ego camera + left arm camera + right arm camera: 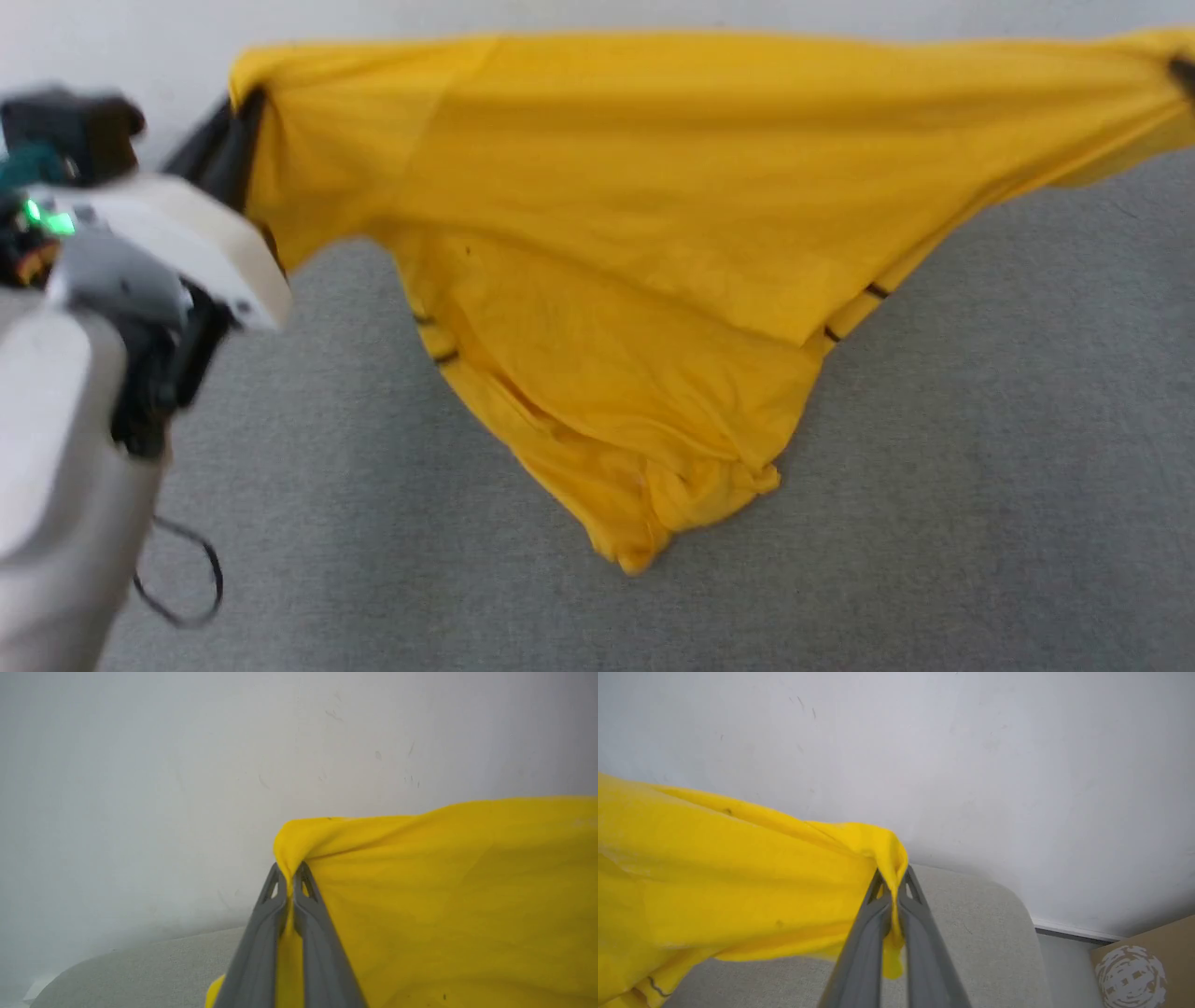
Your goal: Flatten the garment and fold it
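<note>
The garment (653, 215), a bright yellow T-shirt, hangs stretched in the air above a grey fabric surface (980, 448), its lower part drooping to a bunched tip near the surface. My left gripper (245, 112) is shut on its left corner; in the left wrist view the grey fingers (261, 924) of the left gripper (289, 870) pinch a fold of the garment (444, 896). My right gripper (1184, 73), at the head view's right edge, is shut on the other corner; the right wrist view shows that gripper (892, 877) clamping the garment (738, 872). Thin black lines show near the hem.
A white wall (140, 37) rises just behind the grey surface, whose rounded corner (1008, 914) shows in the right wrist view. A brown cardboard box (1148, 970) stands on the floor beyond that corner. My pale left forearm (56, 420) and a loose cable (187, 579) are at lower left.
</note>
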Controlling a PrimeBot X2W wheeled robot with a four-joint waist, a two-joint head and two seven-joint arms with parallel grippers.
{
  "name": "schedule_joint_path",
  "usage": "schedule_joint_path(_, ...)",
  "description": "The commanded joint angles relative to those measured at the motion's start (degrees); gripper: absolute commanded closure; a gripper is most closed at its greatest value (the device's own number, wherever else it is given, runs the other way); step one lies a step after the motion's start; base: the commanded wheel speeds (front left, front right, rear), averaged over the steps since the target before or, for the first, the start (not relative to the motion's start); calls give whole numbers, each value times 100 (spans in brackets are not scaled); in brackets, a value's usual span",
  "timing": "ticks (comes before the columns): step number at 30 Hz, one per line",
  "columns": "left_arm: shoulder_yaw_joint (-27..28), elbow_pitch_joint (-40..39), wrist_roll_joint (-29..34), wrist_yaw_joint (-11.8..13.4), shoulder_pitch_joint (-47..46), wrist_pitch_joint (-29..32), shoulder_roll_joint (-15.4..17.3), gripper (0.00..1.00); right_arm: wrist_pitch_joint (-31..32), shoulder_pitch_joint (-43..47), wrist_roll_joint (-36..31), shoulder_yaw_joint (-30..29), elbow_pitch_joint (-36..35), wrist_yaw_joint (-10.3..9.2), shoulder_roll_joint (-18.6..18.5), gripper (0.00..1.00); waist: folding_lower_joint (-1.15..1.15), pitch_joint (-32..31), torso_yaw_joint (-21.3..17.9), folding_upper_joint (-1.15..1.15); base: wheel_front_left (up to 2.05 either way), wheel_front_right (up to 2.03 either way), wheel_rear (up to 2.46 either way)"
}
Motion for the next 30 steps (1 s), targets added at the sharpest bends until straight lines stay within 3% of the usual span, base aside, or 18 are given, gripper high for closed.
schedule_joint_path(1, 30, 312, 67, -94, -459, -41, 16, 100, -83, -254, -170, -53, 10, -12, -67, 100, 0, 93, -154, 0, 0, 0, 0)
schedule_joint_path(7, -86, 1660, 470, -426, -2092, -489, -52, 100, -787, -1411, -609, -93, 411, -12, 109, 100, 0, 632, -394, 0, 0, 0, 0)
schedule_joint_path(11, -118, 2250, 707, -485, -2927, -851, -122, 100, -1504, -2181, -887, -149, 797, -12, 200, 100, 0, 946, -494, 0, 0, 0, 0)
schedule_joint_path(13, -106, 2732, 895, -495, -3689, -1293, -202, 100, -2311, -2899, -1196, -165, 1180, -12, 283, 100, 0, 1175, -557, 0, 0, 0, 0)
schedule_joint_path(18, -133, 3313, 1063, -548, -4451, -1817, -315, 100, -3030, -3567, -1387, -39, 1642, -12, 456, 100, 0, 1326, -614, 0, 0, 0, 0)
schedule_joint_path(23, -232, 3995, 1118, -688, -4813, -2218, -476, 100, -3443, -3822, -1245, 427, 2106, -12, 695, 100, 0, 1465, -630, 0, 0, 0, 0)
schedule_joint_path(30, -307, 4844, 977, -894, -4349, -2650, -729, 100, -3738, -3449, -663, 1111, 2683, -12, 1002, 100, 0, 1622, -621, 0, 0, 0, 0)
